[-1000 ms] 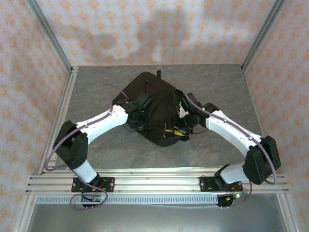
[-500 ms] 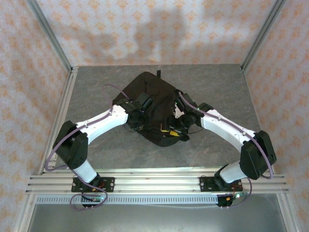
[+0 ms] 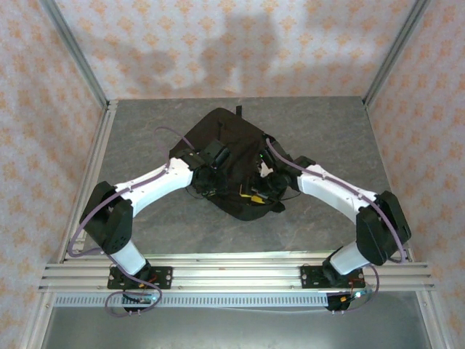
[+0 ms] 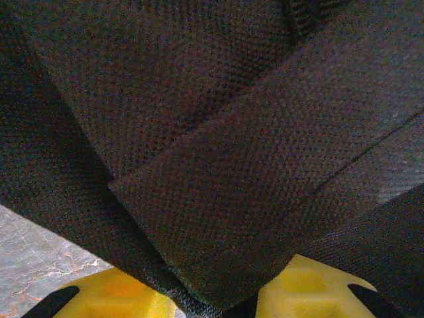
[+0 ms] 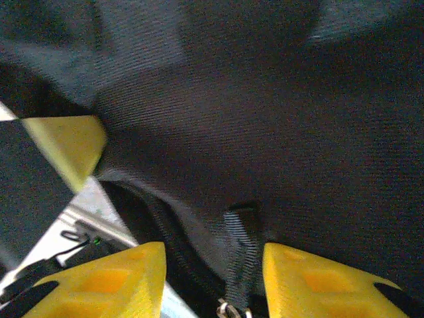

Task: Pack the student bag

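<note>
1. Between the two pincers, seen from above, we find the bag (image 3: 229, 156) lying on the table (image 3: 327, 131). The left pincer (image 3: 208, 178) is on the bag's left side and the right pincer (image 3: 263, 185) is on its right, both low on the cloth.
2. Between the left pincer's yellow fingers (image 4: 112, 298) runs a thick fold (image 4: 225, 218) of the bag. The jaws are narrow and closed on this fold, which fills the gap from finger to finger.
3. Ahead of the left pincer we see black weave, and off to its left a corner of the grey table shows under the cloth.
4. Between the right pincer's fingers (image 5: 119, 278) hangs a short strap (image 5: 240, 252) with a metal ring at its end. It lies close beside the right-hand finger.
5. The right pincer's jaws stand partly apart and are clamped on nothing, with a gap left of the strap.
6. Ahead of the right pincer the bag's cloth rises as a dark wall. To its left sits a pale yellow wedge (image 5: 66, 146), and we cannot tell what it is.
</note>
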`<state>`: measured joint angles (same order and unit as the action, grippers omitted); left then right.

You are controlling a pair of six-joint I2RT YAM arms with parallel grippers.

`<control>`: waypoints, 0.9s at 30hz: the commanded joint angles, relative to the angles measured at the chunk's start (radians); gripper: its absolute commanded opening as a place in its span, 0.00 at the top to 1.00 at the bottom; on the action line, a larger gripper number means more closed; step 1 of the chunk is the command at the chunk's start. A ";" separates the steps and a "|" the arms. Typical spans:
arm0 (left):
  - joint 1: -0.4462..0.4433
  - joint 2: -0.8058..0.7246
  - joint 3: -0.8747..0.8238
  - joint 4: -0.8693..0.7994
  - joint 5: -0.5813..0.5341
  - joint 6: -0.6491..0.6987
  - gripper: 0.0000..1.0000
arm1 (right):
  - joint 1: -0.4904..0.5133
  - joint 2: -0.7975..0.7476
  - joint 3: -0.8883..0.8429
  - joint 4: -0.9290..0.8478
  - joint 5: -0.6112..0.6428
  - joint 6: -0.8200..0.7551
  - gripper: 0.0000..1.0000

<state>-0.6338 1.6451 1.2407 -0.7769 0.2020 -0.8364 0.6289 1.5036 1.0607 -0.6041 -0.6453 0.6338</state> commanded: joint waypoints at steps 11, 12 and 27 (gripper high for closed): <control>0.013 0.041 0.019 -0.030 -0.037 0.016 0.68 | 0.041 0.104 0.119 -0.116 0.210 -0.072 0.83; 0.013 0.042 0.020 -0.032 -0.040 0.016 0.68 | 0.041 0.101 0.125 -0.112 0.211 -0.074 0.89; 0.051 0.034 0.007 -0.068 -0.068 0.005 0.71 | 0.046 -0.210 -0.007 -0.110 0.256 -0.126 1.00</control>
<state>-0.6121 1.6718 1.2434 -0.7799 0.2035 -0.8364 0.6739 1.3449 1.0946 -0.6952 -0.4419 0.5308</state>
